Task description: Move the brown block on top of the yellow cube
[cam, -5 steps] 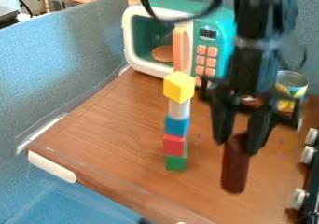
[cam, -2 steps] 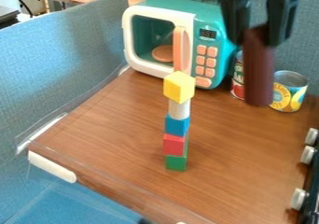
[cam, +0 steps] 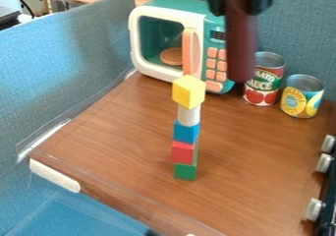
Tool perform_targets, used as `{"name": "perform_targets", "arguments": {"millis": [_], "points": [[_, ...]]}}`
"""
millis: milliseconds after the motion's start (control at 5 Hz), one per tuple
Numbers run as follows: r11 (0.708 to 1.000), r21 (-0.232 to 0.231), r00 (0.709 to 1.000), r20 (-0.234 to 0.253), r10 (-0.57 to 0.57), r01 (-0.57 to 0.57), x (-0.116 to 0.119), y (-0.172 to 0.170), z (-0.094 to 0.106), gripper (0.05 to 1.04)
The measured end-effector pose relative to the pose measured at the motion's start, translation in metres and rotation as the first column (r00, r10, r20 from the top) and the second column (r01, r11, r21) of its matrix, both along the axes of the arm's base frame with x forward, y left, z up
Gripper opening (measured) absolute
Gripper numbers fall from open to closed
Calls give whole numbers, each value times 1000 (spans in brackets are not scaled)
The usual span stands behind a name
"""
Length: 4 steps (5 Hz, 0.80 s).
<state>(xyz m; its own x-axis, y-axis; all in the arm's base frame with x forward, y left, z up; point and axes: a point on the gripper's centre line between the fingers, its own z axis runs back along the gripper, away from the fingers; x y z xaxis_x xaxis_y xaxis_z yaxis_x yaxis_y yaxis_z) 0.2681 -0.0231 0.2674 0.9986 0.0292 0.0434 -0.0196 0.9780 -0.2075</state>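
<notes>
At the top edge of the view, right of centre, the black gripper is shut on the upper end of the brown block. The block is a long upright cylinder held in the air, its lower end in front of the microwave's right side. The yellow cube tops a narrow tower, lower and to the left of the block and apart from it. Beneath the cube come a white cylinder, a blue block, a red block and a green block.
A teal and white toy microwave stands behind the tower. Right of it are a red-labelled can and a yellow-labelled can. Stove knobs line the right edge. A blue partition borders the wooden surface at left.
The gripper, carrying the brown block, has risen from low on the right to the top edge, then shifted left. The block tower has stayed still.
</notes>
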Motion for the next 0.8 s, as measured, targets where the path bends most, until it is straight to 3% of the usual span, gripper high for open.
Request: {"name": "perform_targets", "arguments": {"millis": [600,800], "points": [[997,27,997,-23,71,-70,13,36,-11,478],[993,66,994,-34,101,-98,23,44,-23,478]]}}
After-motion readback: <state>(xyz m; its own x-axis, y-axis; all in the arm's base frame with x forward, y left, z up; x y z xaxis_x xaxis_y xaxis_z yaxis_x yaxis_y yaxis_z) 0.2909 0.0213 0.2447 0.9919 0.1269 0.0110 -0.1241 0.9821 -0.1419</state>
